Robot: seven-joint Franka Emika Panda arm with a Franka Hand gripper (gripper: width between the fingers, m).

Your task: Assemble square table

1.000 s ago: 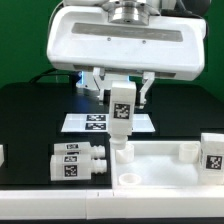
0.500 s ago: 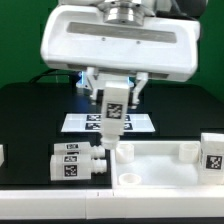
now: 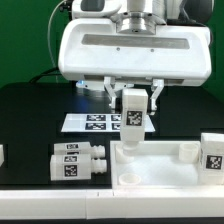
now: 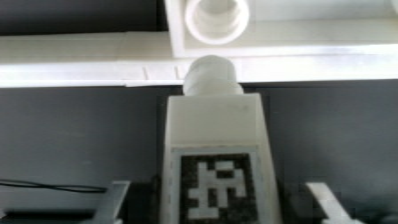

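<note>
The white plastic square slab with raised rim [image 3: 165,172] lay flat. Above its corner, the gripper [image 3: 132,100] clenched a chunky white tagged leg [image 3: 132,125] upright, tip down, just short of the round corner hole [image 3: 130,180].

Matte black table [image 3: 30,115], evenly lit. Behind the table, plain green backdrop [image 3: 25,40]. Flat on the table, toward its far edge, white marker board [image 3: 90,122].

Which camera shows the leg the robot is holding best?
The exterior view: the whole leg hangs upright in the gripper at a corner of the tabletop. The wrist view shows only its tagged side and rounded tip, close up.
</note>
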